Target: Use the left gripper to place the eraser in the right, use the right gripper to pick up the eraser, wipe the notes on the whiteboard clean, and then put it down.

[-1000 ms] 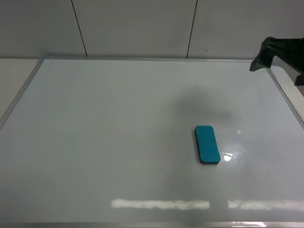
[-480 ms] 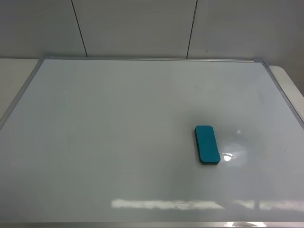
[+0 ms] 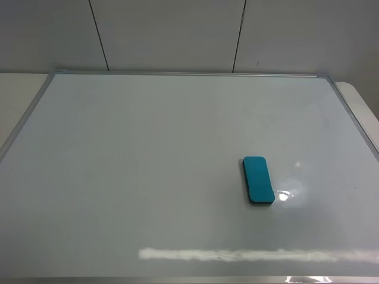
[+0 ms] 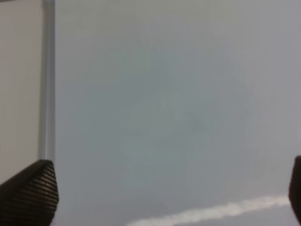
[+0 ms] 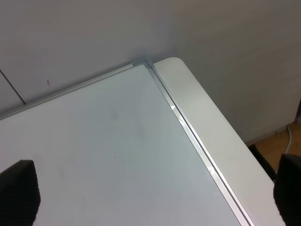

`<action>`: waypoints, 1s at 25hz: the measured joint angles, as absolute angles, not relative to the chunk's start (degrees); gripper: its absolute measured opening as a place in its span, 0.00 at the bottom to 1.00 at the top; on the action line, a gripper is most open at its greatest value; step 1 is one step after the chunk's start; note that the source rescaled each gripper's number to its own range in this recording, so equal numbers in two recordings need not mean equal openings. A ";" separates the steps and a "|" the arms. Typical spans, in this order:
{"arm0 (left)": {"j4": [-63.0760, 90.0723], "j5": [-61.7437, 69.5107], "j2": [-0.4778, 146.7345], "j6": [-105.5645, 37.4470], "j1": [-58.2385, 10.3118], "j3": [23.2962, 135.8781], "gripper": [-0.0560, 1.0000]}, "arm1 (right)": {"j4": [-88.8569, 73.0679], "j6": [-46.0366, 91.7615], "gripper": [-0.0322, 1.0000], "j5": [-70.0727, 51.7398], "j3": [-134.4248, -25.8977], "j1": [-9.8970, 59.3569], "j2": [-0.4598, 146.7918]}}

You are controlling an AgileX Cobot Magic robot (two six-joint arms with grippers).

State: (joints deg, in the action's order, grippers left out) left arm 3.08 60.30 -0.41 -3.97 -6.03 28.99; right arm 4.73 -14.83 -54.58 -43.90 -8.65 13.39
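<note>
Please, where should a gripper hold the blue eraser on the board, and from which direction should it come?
Probably from straight above, closing across the narrow width of the eraser at mid-length. It lies flat on the whiteboard, long axis running near-to-far, with both long sides free.

I note a grey panelled wall (image 3: 177, 35) running along the 12 o'clock side of the high view, divided by two thin dark seams. A pale tabletop (image 3: 18, 97) shows at 9 o'clock and again as a rounded corner at 3 o'clock. From the right wrist camera I see that rounded corner, with wooden floor (image 5: 277, 150) beyond it.
</note>
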 joint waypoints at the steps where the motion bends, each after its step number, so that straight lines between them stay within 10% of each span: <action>1: 3.08 60.30 -0.41 -3.97 -6.03 28.99 1.00 | 4.73 -14.52 1.00 -55.44 -43.90 -8.65 11.96; 25: 3.08 60.30 -0.41 -3.97 -6.03 28.99 1.00 | -2.63 -0.72 1.00 -61.61 -28.80 -8.65 -0.18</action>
State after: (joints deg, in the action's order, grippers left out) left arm 3.08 60.30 -0.41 -3.97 -6.03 28.99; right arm -2.63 -0.72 -61.61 -28.80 -8.65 -0.18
